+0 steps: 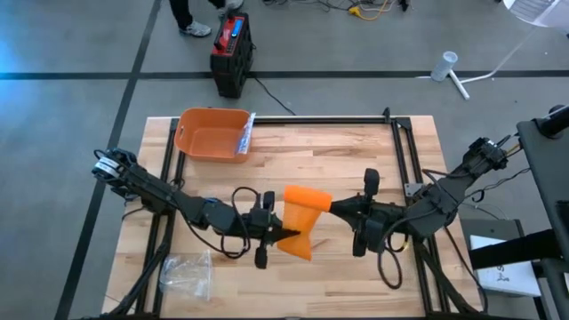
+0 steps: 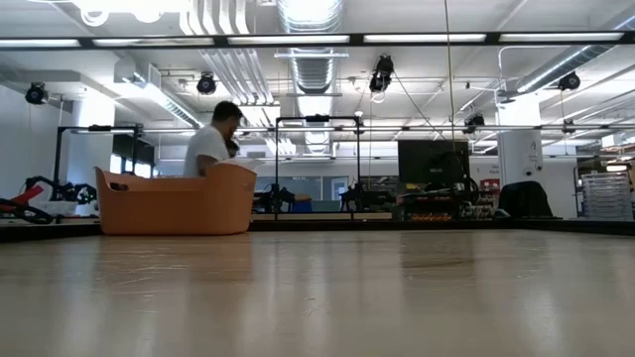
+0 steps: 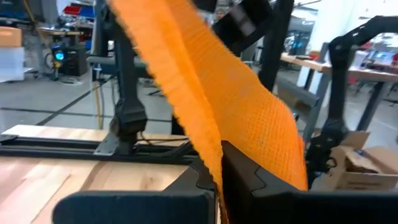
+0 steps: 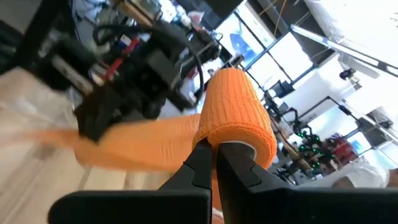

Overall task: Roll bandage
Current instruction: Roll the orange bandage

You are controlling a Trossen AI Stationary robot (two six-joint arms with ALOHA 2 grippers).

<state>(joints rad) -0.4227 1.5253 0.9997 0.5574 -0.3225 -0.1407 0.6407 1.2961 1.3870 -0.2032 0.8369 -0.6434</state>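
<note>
The tabletop [image 1: 356, 151] is pale butcher-block wood framed by black rails, standing on a grey floor crossed by dark tape lines. Toward its far left corner sits an orange tub [image 1: 212, 135] with a small packet leaning inside its right end; a clear plastic bag [image 1: 187, 274] lies near the front left edge. On the floor beyond the tabletop stands a black-and-red case [image 1: 233, 52] with a cable running from it. From table height, the room behind is a workshop with bright ceiling strip lights, exposed ducts, monitors and racks, and a person in a white shirt [image 2: 210, 144] behind the tub.

The orange bandage [image 1: 302, 218] hangs in the air above the middle of the tabletop, stretched between the two arms. Its rolled end is at the right gripper [image 1: 336, 206] — the roll's axis runs roughly along the fingers, and the fingers are pressed together on the roll's edge, one inside the core. From there the loose strip runs down and leftward, its long axis slanting toward the near edge, narrowing to a tail at the left gripper [image 1: 283, 235]. The left fingers are pinched on that tail; the mesh fabric rises out from between them, twisting as it goes. The strip looks taut rather than slack, clear of the wood.
</note>
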